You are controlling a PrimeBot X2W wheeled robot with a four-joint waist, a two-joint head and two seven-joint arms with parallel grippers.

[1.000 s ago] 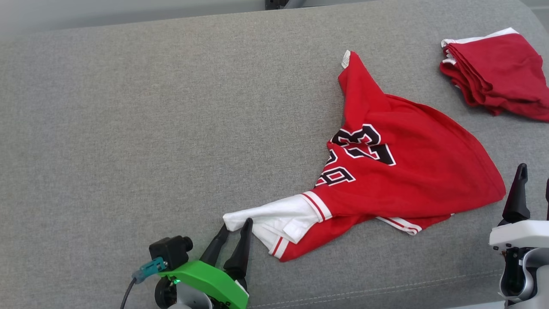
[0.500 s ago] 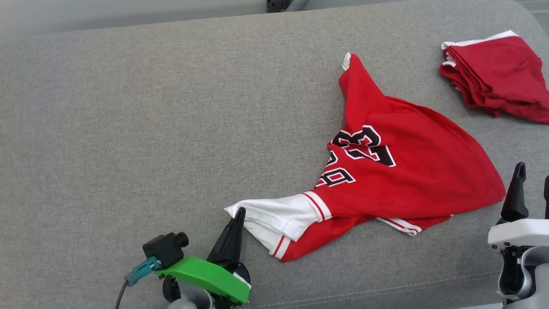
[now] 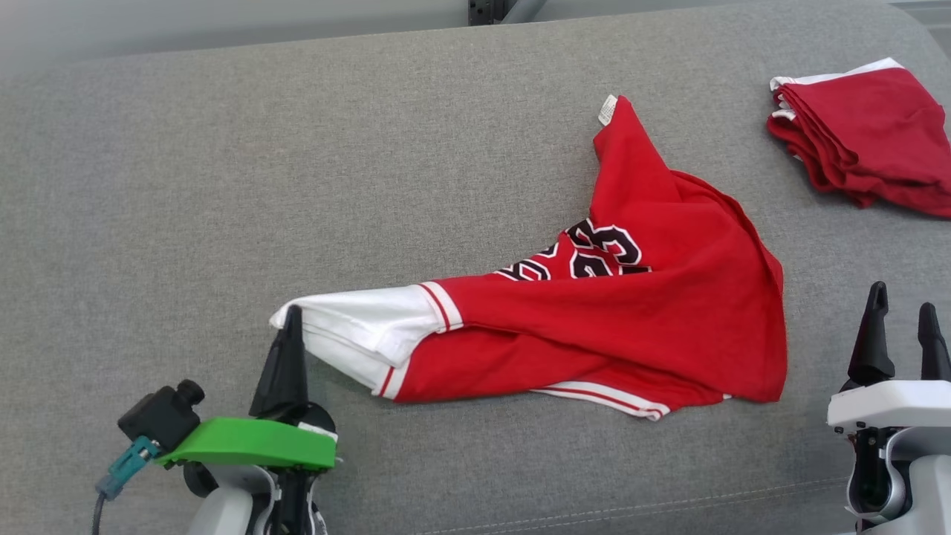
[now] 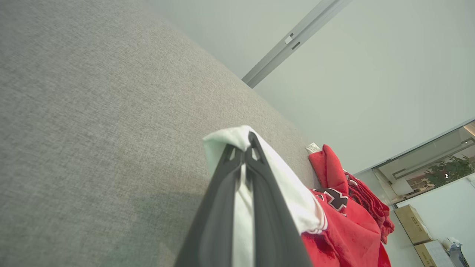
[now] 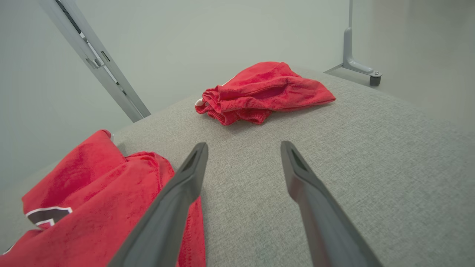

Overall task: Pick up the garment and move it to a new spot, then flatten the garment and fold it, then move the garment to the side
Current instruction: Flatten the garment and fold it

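Note:
The garment (image 3: 631, 327) is a red jersey with white sleeves and black numbers, lying crumpled and stretched out across the grey cushion (image 3: 297, 186). My left gripper (image 3: 292, 316) is shut on the tip of its white sleeve at the lower left; in the left wrist view the white cloth (image 4: 241, 222) runs pinched between the two dark fingers (image 4: 215, 207). My right gripper (image 3: 900, 312) stands open at the lower right, just right of the garment's red edge (image 5: 92, 193), with nothing between its fingers (image 5: 185, 185).
A second red garment (image 3: 862, 126) lies folded at the far right back of the cushion, also seen ahead of the right gripper (image 5: 259, 89). A metal frame post (image 5: 356, 48) with a caster stands beyond the cushion. Cardboard boxes (image 4: 412, 222) sit on the floor.
My left gripper closed on the white sleeve tip and pulled it leftward, dragging and stretching the garment across the cushion. The right gripper stayed open and shifted slightly left.

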